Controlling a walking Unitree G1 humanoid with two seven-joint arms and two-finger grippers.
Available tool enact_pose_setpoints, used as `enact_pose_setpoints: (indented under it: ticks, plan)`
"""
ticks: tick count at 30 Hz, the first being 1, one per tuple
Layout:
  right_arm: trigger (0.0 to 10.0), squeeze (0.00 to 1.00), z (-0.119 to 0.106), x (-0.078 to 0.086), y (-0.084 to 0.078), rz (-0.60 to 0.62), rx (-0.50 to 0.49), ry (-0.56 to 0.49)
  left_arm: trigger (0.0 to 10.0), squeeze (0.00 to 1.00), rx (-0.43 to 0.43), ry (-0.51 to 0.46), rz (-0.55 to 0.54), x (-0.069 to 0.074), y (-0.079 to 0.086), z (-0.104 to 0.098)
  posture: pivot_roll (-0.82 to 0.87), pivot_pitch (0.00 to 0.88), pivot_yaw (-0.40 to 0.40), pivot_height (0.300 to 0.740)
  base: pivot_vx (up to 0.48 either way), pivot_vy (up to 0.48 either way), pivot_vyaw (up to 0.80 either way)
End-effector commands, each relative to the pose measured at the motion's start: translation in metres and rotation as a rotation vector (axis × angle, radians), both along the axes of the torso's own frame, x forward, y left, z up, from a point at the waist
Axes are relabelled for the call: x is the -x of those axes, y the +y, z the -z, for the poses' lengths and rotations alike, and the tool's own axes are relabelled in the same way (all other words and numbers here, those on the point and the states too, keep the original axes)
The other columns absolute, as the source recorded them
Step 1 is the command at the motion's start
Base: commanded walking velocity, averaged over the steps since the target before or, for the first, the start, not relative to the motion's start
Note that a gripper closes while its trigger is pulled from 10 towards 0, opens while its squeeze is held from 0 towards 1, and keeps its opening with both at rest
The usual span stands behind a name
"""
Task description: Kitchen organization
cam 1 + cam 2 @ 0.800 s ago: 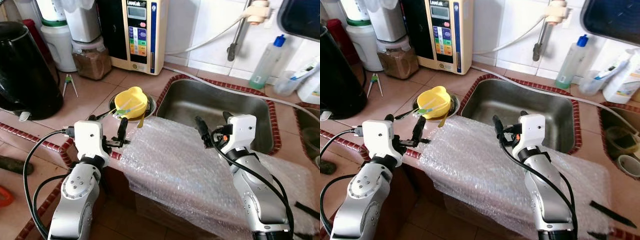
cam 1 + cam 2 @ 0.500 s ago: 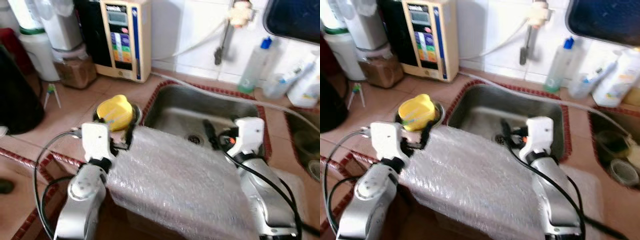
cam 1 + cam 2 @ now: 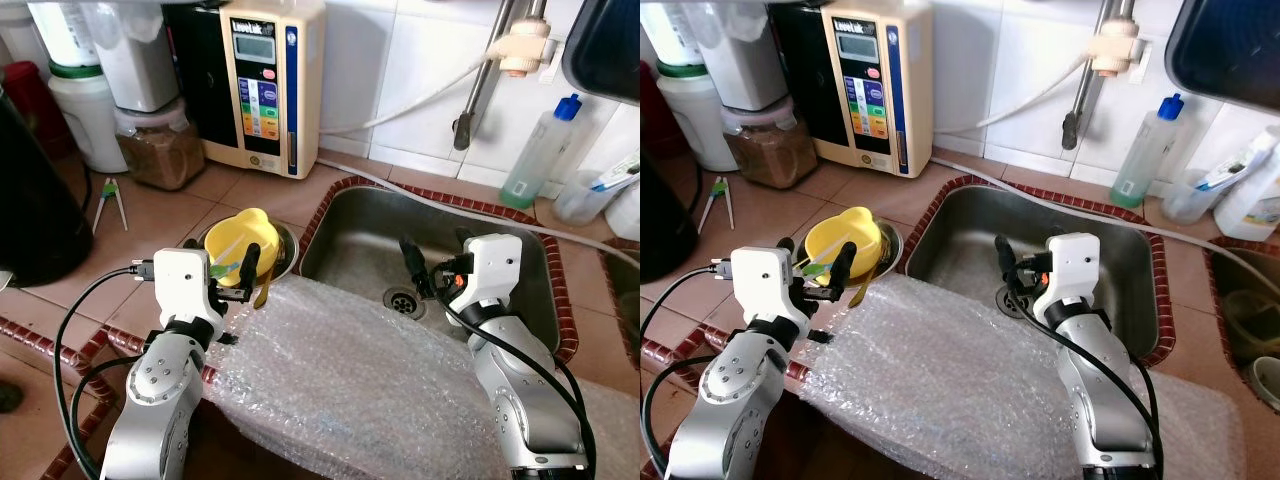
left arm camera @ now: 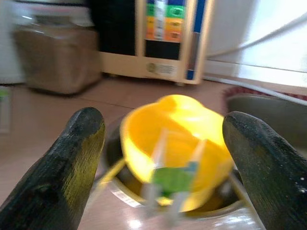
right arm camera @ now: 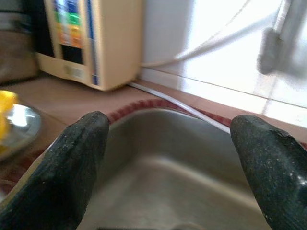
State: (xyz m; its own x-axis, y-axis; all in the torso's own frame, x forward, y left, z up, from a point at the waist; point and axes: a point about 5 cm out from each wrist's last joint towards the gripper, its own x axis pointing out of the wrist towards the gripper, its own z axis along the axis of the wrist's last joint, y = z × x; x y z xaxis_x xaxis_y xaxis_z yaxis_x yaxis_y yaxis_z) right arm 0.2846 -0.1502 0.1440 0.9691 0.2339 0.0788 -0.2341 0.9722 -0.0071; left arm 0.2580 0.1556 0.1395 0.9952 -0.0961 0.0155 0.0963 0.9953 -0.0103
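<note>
From the left eye view, a tiled worktop carries a steel sink set inside a red tile border. A sheet of bubble wrap drapes over the worktop's front edge, at 6 o'clock from the sink. The left pincer hovers with its fingers spread apart, holding nothing, just short of a yellow bowl that sits in a steel dish at 9 o'clock from the sink. The right pincer hangs over the sink basin near the drain, fingers parted and empty. At 12 o'clock from the bowl a cream water purifier stands against the wall, with a jar of brown powder to its 9 o'clock. A clear bottle with a blue cap stands at 1 o'clock from the sink.

The right eye view shows the same layout, with green-handled tongs lying on the worktop at 9 o'clock from the bowl.

In the left wrist view, the two black fingers frame the yellow bowl, which holds a green and white item, blurred.

In the right wrist view, the fingers frame the sink's basin, with a white hose along its far rim.
</note>
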Motion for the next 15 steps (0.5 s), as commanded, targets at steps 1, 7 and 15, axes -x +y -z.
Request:
enact_pose_setpoints:
  ticks: [1,7,15]
  plan:
    - [10.0,0.0,-0.004,0.0,0.001,-0.011,0.004,-0.015,10.0,0.0,-0.014,-0.01,-0.019,0.001,0.002,-0.003,0.01,0.0,-0.03,0.74,0.0,0.0,0.0]
    - [10.0,0.0,-0.005,0.001,0.003,-0.041,-0.013,-0.007,10.0,0.0,-0.074,-0.012,-0.083,0.003,0.011,-0.003,0.0,0.001,-0.029,0.74,0.0,0.0,0.0]
    - [10.0,0.0,-0.011,0.019,0.028,-0.321,-0.087,0.047,10.0,0.0,-0.048,0.024,-0.035,0.007,0.012,0.006,0.0,0.002,-0.034,0.74,0.0,0.0,0.0]
